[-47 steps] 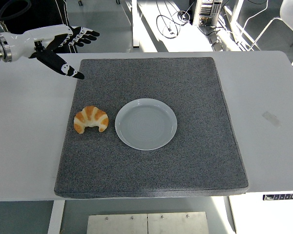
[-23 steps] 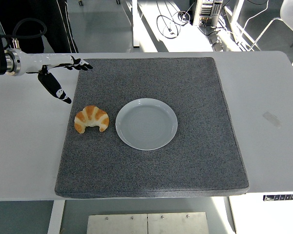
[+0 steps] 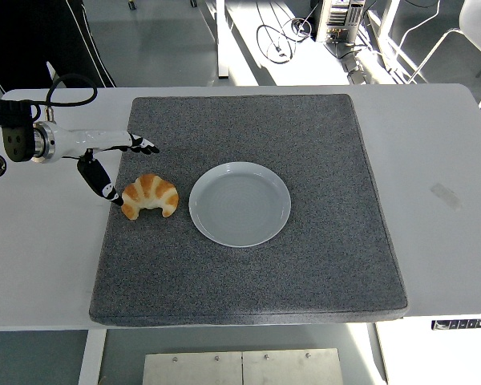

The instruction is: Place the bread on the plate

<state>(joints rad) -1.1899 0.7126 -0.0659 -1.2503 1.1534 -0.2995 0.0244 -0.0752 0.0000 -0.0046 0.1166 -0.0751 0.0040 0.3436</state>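
Observation:
A golden croissant (image 3: 150, 196) lies on the grey mat (image 3: 321, 241), just left of the pale round plate (image 3: 240, 204), which holds nothing. My left hand (image 3: 122, 167) reaches in from the left edge and hovers at the croissant's left and far side. Its fingers (image 3: 141, 145) are spread past the far side of the bread, and the thumb (image 3: 103, 186) points down close to the croissant's left end. The hand is open and holds nothing. The right arm does not show.
The grey mat covers most of the white table (image 3: 441, 160). Bare white table lies left and right of the mat. Beyond the table's far edge are cables and chair legs on the floor.
My left hand has come down and toward the near side, from the mat's far left corner to right beside the croissant. Croissant and plate have not moved.

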